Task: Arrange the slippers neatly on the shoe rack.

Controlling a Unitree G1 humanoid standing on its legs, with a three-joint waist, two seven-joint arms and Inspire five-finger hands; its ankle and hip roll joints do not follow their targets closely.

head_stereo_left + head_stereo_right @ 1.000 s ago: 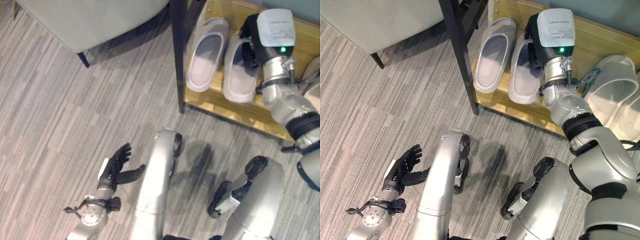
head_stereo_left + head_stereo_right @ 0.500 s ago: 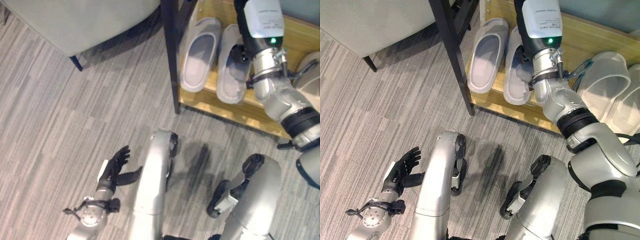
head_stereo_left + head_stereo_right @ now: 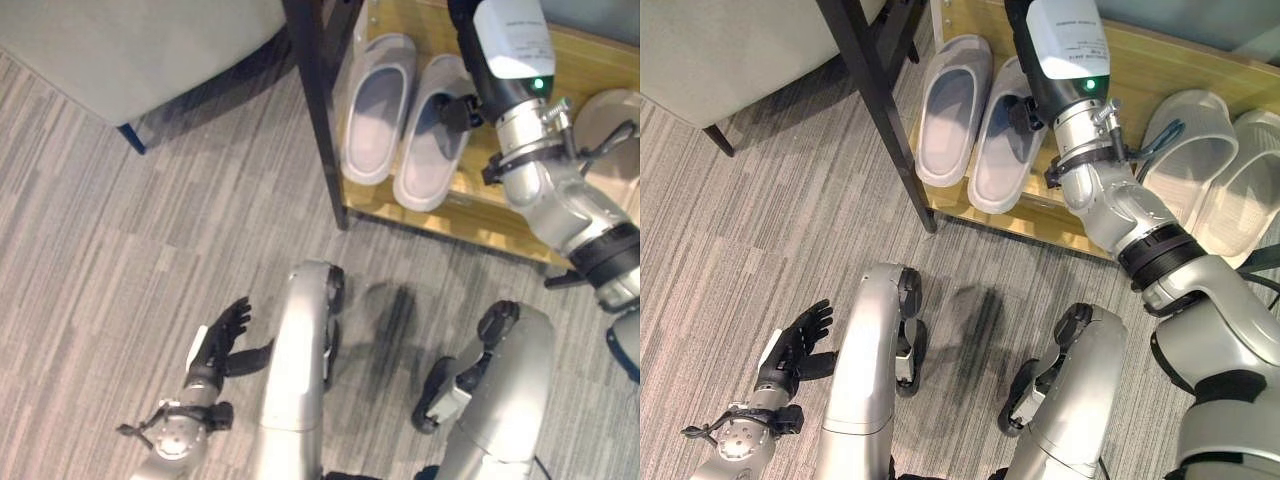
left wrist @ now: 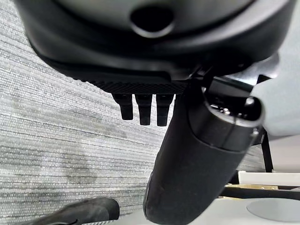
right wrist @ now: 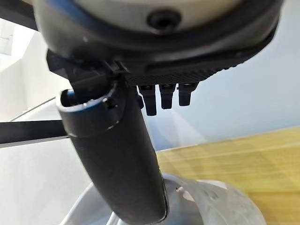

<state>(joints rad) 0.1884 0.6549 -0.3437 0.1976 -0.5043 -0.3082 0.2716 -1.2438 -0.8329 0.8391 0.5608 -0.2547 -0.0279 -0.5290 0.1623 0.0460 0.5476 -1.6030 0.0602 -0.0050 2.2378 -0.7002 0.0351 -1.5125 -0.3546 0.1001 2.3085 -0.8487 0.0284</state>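
Two grey slippers lie side by side on the wooden shoe rack, the left slipper and the right slipper, toes pointing to the back. My right hand hovers over the right slipper's outer edge, fingers straight and thumb stretched over the slipper's opening, holding nothing. A second, paler pair sits further right on the same shelf. My left hand hangs open low over the carpet, away from the rack, its fingers straight.
A black post of the rack's frame stands just left of the slippers. A grey upholstered seat on dark legs fills the upper left. Striped grey carpet spreads in front of the rack.
The whole view has shifted, so the rack sits further left. The right slipper now lies closer alongside its mate, with my right hand more to its outer side. The left hand has stayed idle.
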